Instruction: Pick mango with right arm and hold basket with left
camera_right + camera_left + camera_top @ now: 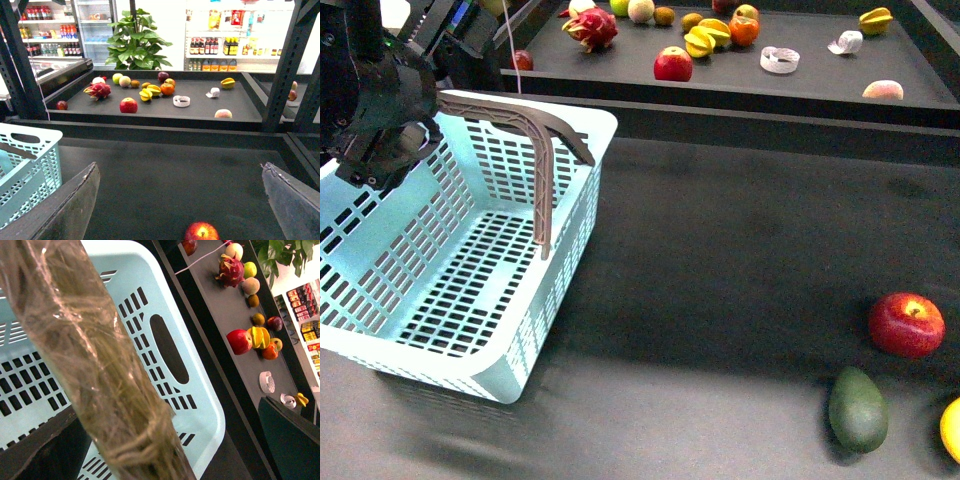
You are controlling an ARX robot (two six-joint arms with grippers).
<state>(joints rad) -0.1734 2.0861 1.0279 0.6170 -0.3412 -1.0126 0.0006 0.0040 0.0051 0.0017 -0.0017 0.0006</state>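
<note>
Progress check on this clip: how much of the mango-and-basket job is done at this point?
Done, seemingly: left gripper sits at the basket rim; whether it grips is unclear. In hand: right gripper is open, low over the table, facing the apple, not the mango. Left: the mango lies beside the avocado at the front view's right edge, untouched; no grasp yet.

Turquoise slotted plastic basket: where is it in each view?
Front view: the light turquoise slotted plastic basket fills the left half.
Left wrist view: its wall fills most of the picture, close up.
Right wrist view: only one corner shows.
Shared landmark: the pink dragon fruit on the back shelf.
</note>
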